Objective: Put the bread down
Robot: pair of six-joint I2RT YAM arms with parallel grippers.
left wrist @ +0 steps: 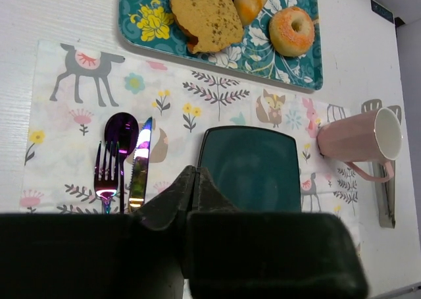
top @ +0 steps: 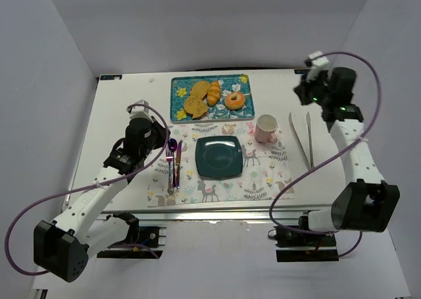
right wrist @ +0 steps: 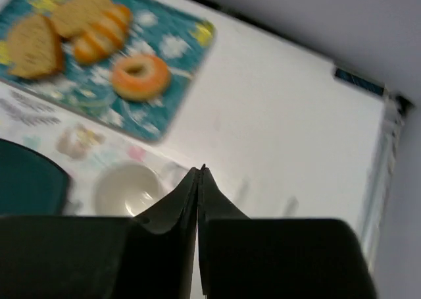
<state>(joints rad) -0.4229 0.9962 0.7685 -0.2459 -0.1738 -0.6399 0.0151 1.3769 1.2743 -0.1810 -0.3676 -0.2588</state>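
Both our hands, left hand [left wrist: 195, 172] and right hand [right wrist: 200, 172], are clenched on nothing; the bread [top: 214, 93] lies on the tray [top: 180, 88], twelve o'clock from the plate [top: 219, 157], where we judge it belongs.

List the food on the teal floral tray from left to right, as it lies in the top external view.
From the left: flat brown toast slices → small golden-orange ridged croissant → glazed orange ring donut.
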